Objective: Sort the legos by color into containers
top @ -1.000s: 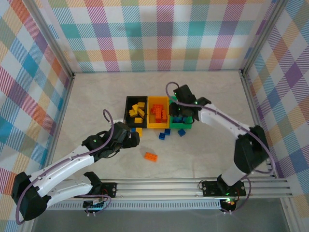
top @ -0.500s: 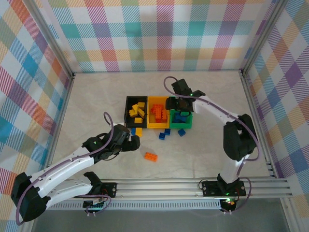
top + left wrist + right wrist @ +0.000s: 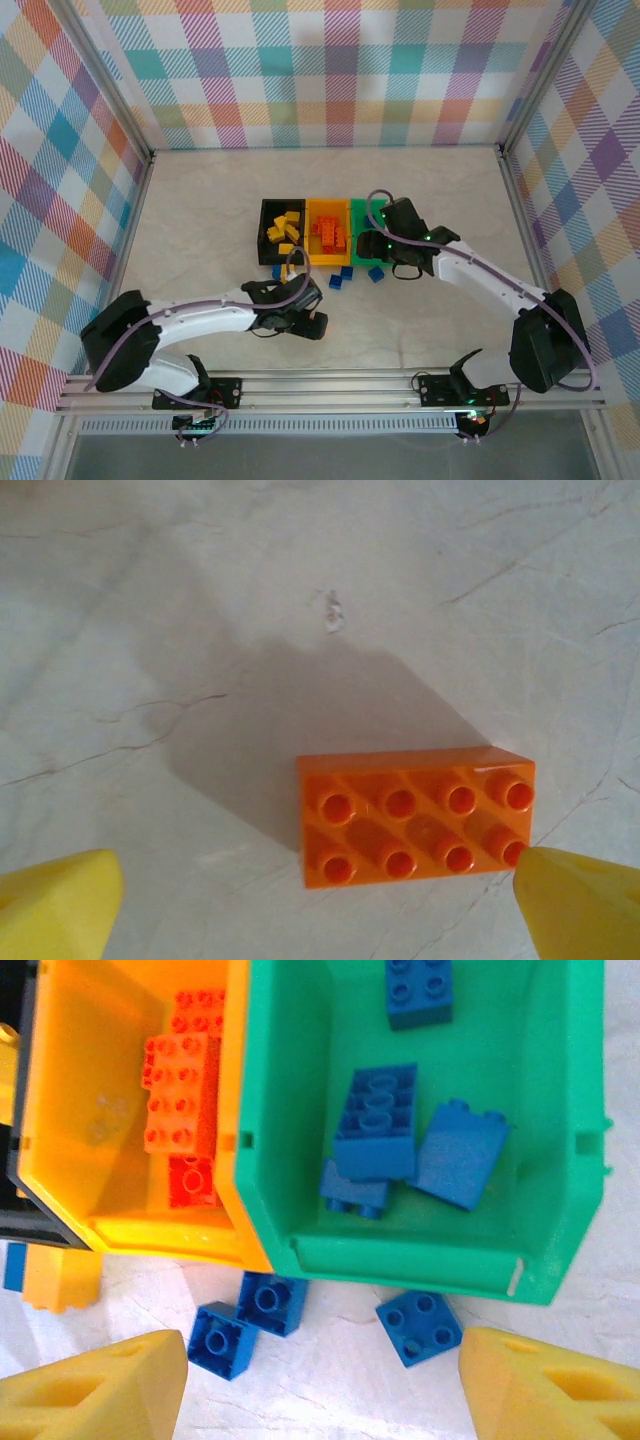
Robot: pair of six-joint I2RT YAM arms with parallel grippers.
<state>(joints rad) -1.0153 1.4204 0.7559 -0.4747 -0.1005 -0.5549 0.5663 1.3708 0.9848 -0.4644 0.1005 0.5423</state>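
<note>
Sorting judged well advanced: yellow legos (image 3: pixel 285 228) seen in black bin (image 3: pixel 263 230), orange legos (image 3: pixel 180 1080) in orange-yellow bin (image 3: pixel 90 1090), blue legos (image 3: pixel 375 1125) in green bin (image 3: pixel 400 1265). Left on table: several loose blue bricks (image 3: pixel 420 1328) and one yellow brick (image 3: pixel 60 1280) just below bins in right wrist view, plus orange brick (image 3: pixel 415 815). Left gripper (image 3: pixel 320 905) spread fully wide, nothing held; orange brick lying flat, studs up, between jaws, nearer pad at lower right of frame, contact not discernible. Right gripper (image 3: pixel 325 1390) parted wide, empty, poised above loose blue bricks.
</note>
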